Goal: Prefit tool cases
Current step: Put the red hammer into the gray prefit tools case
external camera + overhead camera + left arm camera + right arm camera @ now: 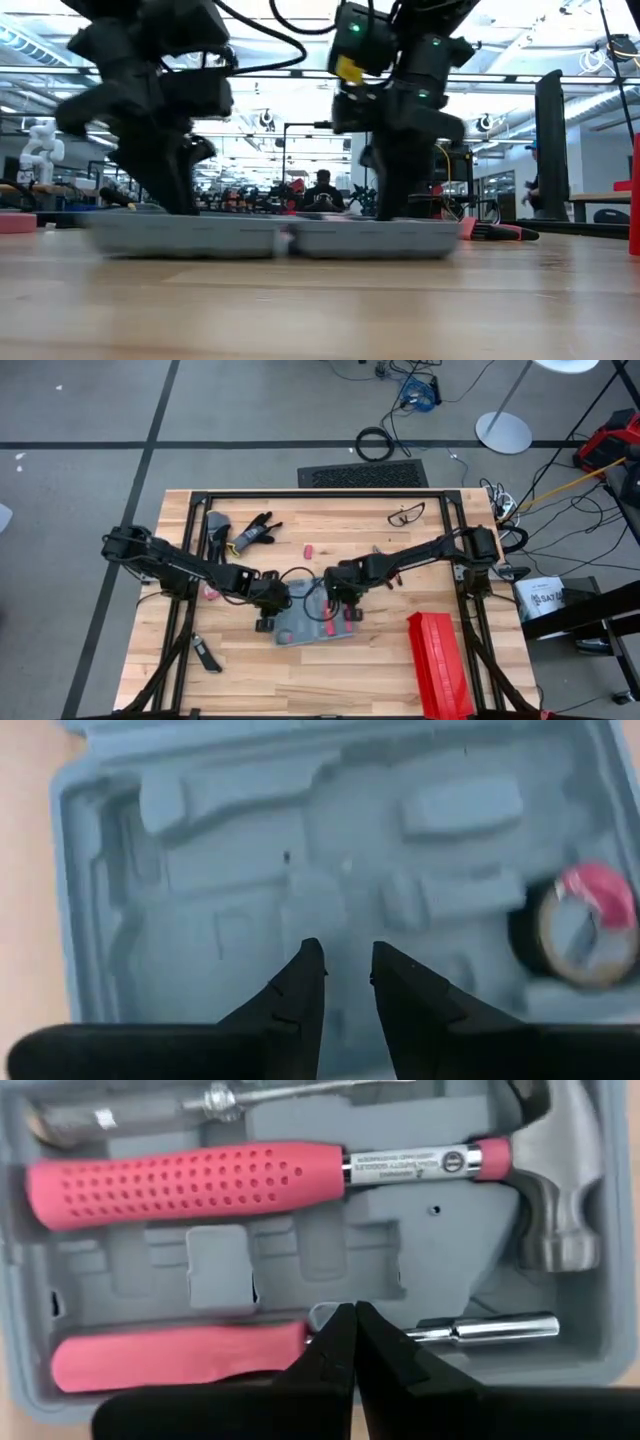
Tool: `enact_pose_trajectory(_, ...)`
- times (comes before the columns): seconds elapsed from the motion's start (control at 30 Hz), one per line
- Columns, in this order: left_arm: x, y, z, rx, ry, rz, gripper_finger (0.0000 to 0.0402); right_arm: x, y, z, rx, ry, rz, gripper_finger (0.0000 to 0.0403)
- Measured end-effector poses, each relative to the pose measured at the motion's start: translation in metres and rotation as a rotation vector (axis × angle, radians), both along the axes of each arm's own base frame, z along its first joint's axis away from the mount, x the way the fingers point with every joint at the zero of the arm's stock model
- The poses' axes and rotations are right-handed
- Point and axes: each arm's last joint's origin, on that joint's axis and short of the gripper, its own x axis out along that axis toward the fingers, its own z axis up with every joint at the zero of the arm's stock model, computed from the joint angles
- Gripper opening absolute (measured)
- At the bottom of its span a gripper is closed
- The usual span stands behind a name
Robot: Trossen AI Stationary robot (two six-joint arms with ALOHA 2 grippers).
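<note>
The blue-grey tool case lies open and flat on the table, both halves side by side. My left gripper is slightly open, pointing down over the half with empty moulded slots; a red-and-black tape measure sits in that half. My right gripper is shut over the other half. That half holds a hammer with a red handle and a red-handled screwdriver. In the low view both grippers reach down behind the case's rim. My left gripper stands low over the moulded slots, and I cannot tell whether its tips touch the case. My right gripper comes from above, its shut fingertips over the spot where the screwdriver's red handle meets its metal shaft. The fingers hide that spot, so I cannot tell whether they press on it.
A long red ribbed box lies near the table's right near corner. Black gloves, safety glasses and a small pink piece lie toward the far edge. A dark tool lies near the left near corner.
</note>
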Motion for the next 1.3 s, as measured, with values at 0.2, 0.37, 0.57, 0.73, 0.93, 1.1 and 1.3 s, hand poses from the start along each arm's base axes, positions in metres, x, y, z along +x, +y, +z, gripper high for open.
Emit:
enact_pose_trajectory(0.2, 0.018, 0.019, -0.006, 0.061, -0.098, 0.003, 0.0091, -0.021, -0.013, 0.029, -0.091, 0.046, -0.014, 0.0)
enact_pose_trajectory(0.37, 0.022, 0.034, -0.011, 0.065, -0.109, 0.046, 0.0091, -0.03, -0.025, 0.055, -0.081, -0.066, -0.113, 0.0)
enact_pose_trajectory(0.57, 0.028, 0.039, -0.015, 0.058, -0.139, 0.067, 0.0091, -0.036, -0.037, 0.051, -0.122, -0.266, -0.405, 0.0)
enact_pose_trajectory(0.73, 0.033, 0.038, -0.022, 0.06, -0.149, 0.062, 0.0091, -0.038, -0.036, 0.028, -0.079, -0.341, -0.445, 0.0027)
enact_pose_trajectory(0.93, 0.04, 0.038, -0.034, 0.06, -0.148, 0.061, 0.0091, -0.039, -0.036, 0.024, -0.083, -0.335, -0.442, 0.0101)
enact_pose_trajectory(1.1, 0.042, 0.038, -0.037, 0.06, -0.165, 0.06, 0.0091, -0.041, -0.039, 0.021, -0.083, -0.304, -0.47, 0.0159)
enact_pose_trajectory(1.3, 0.043, 0.038, -0.037, 0.064, -0.167, 0.066, 0.0091, -0.049, -0.043, 0.017, -0.092, -0.22, -0.504, 0.0197)
